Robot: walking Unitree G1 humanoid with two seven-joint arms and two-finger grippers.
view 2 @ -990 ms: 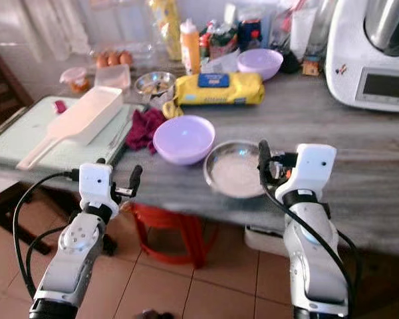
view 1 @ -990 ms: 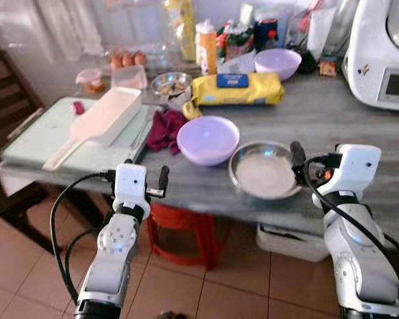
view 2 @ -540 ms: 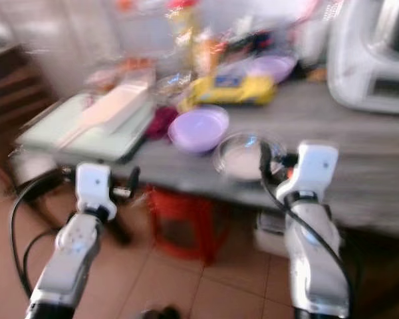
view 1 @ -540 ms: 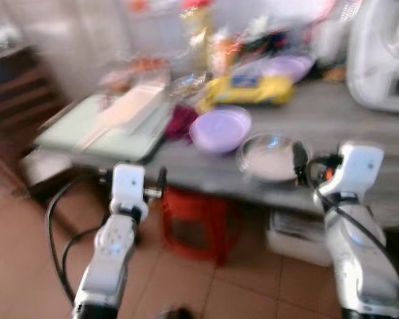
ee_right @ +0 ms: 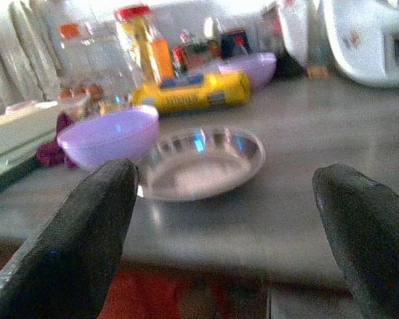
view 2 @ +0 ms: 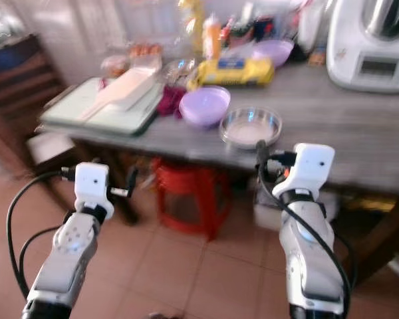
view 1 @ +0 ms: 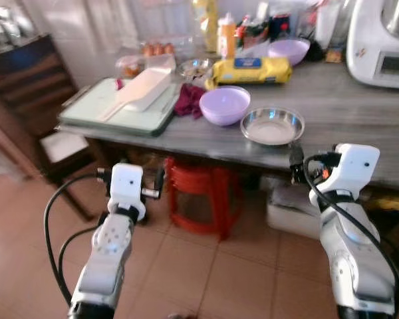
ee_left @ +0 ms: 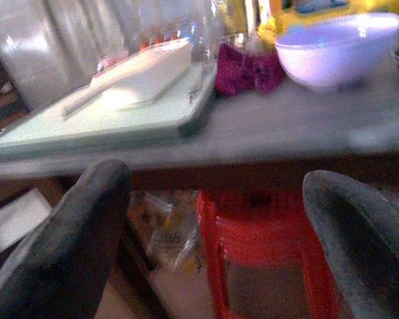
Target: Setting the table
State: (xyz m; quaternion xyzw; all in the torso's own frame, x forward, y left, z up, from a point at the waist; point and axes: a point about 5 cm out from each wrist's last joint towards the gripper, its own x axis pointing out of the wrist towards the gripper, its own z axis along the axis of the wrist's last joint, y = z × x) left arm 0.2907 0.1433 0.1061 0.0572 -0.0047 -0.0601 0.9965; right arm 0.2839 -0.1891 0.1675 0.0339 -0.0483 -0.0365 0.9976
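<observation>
In the lower left of the head views, the left gripper (view 1: 156, 181) is held over the tiled floor (view 1: 206, 279), short of the table edge; in the left wrist view its fingers (ee_left: 60, 246) are seen spread wide with nothing between them. In the lower right, the right gripper (view 1: 296, 165) is raised just before the table edge, and its fingers (ee_right: 73, 232) are likewise seen spread apart and empty in the right wrist view.

Under the table, at the frame's middle, a red stool (view 1: 203, 196) is seen. On the grey table (view 1: 346, 113), a steel dish (view 1: 272, 125) is set nearest the edge, right of centre, with a purple bowl (view 1: 224, 105) just beside it on the left and a dark red cloth (view 1: 189, 100) next to that. Further left, a pale green tray (view 1: 120, 113) carries a white scoop (view 1: 141, 90).

Behind, toward the top centre, a yellow packet (view 1: 249, 68) and a second purple bowl (view 1: 288, 50) are seen, with a white appliance (view 1: 382, 40) at the upper right. A dark chair (view 1: 33, 106) is placed at the upper left.
</observation>
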